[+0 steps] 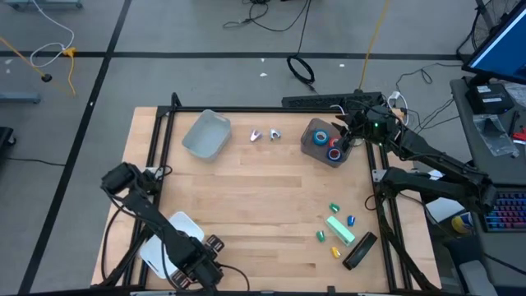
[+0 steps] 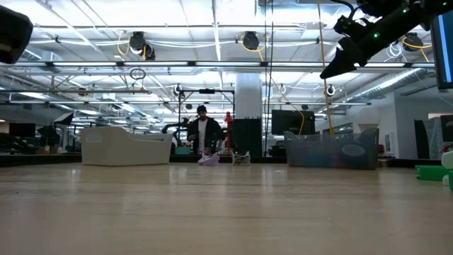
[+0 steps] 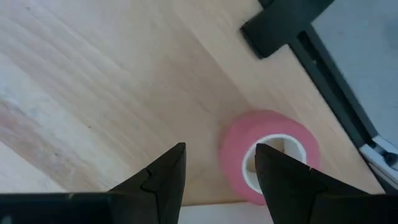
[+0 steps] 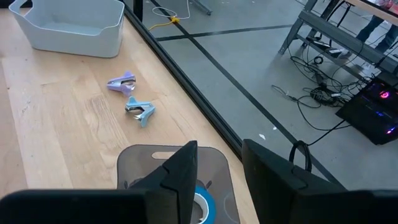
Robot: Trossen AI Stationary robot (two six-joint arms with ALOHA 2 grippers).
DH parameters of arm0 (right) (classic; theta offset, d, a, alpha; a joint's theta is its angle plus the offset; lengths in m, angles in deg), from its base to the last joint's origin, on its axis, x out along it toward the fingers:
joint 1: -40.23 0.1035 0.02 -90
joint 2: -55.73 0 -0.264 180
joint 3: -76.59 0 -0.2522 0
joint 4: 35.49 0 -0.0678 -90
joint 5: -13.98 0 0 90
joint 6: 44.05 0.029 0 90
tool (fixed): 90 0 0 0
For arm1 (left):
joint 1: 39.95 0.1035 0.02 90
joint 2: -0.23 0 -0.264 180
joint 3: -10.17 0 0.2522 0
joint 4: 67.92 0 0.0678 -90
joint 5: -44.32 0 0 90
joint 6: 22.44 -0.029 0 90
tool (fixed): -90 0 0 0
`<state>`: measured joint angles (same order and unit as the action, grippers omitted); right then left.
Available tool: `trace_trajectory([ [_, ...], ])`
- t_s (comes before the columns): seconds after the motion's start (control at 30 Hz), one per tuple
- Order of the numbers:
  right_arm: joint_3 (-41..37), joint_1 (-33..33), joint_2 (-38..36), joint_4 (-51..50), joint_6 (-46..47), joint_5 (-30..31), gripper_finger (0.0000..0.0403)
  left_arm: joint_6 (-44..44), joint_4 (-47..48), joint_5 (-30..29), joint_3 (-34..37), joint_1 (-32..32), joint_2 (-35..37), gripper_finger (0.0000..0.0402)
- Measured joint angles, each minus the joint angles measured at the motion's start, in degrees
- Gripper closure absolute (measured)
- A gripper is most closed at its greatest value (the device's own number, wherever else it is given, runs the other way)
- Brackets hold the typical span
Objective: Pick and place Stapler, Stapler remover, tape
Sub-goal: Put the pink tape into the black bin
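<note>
A pink-red tape roll [image 3: 267, 134] lies flat on the wood near the table's front left edge. My left gripper [image 3: 219, 155] points down over it, open. One finger [image 3: 283, 180] stands over the roll's pale centre and the other over bare wood beside it. My right gripper [image 4: 219, 146] hangs open and holds nothing, above the dark grey bin [image 1: 319, 131] at the far right. That bin holds a blue roll [image 4: 204, 208] and a red roll [image 1: 335, 154]. Two staple removers [image 1: 256, 136] [image 1: 274, 134] lie on the wood at the far middle. A green stapler [image 1: 339, 228] and a black stapler [image 1: 359, 251] lie at the near right. My left gripper comes at the pink-red roll from above. One finger stands in front of the roll's centre hole [image 3: 273, 144]. Whether that finger touches the roll I cannot tell. The roll lies flat on the table.
A pale blue-grey bin [image 1: 205, 134] stands at the far left and a white bin [image 1: 182, 220] near the front left, beside my left arm. Small green, blue and yellow pieces [image 1: 334, 209] lie around the green stapler. The table's black frame [image 3: 280, 28] runs close to the roll.
</note>
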<state>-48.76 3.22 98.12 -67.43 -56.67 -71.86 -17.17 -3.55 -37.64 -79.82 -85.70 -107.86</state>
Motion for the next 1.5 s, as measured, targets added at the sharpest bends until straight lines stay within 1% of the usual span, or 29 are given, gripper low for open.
trace_trajectory([
  [0.23, 0.0, 0.0, 0.0, 0.0, 0.0, 0.0, 0.0284, 0.5, -0.9, 1.1, 0.0, -2.6, 0.2, 0.0208],
  [0.37, 0.0, 0.0, 0.0, 0.0, 0.0, 0.0, 0.0284, -3.2, -1.6, -1.7, 0.0, -3.8, 0.2, 0.0208],
  [0.67, 0.0, 0.0, 0.0, 0.0, 0.0, 0.0, 0.0284, -2.1, -1.6, -2.6, 1.2, -3.7, 0.2, 0.0208],
  [0.93, 0.0, 0.0, 0.0, 0.0, 0.0, 0.0, 0.0284, -4.0, -4.2, -3.1, 5.4, -3.0, 0.2, 0.0213],
  [1.03, 0.0, 0.0, 0.0, 0.0, 0.0, 0.0, 0.0284, -4.5, -4.3, -3.1, 5.7, -2.0, 0.2, 0.0234],
  [1.1, 0.0, 0.0, 0.0, 0.0, 0.0, 0.0, 0.0284, -5.8, -4.9, -3.1, 5.7, -1.2, 0.2, 0.0257],
  [1.23, 0.0, 0.0, 0.0, 0.0, 0.0, 0.0, 0.0284, -7.9, -7.4, -2.6, 5.7, 0.0, 0.2, 0.0321],
  [1.33, 0.0, 0.0, 0.0, 0.0, 0.0, 0.0, 0.0284, -9.1, -10.0, -0.1, 5.6, 1.5, 0.2, 0.0372],
  [1.4, 0.0, 0.0, 0.0, 0.0, 0.0, 0.0, 0.0284, -9.3, -10.1, 0.1, 4.9, 2.8, 0.2, 0.0379],
  [1.5, 0.0, 0.0, 0.0, 0.4, 0.0, 0.0, 0.0284, -9.2, -8.4, 0.5, 3.4, 4.7, 0.2, 0.0371],
])
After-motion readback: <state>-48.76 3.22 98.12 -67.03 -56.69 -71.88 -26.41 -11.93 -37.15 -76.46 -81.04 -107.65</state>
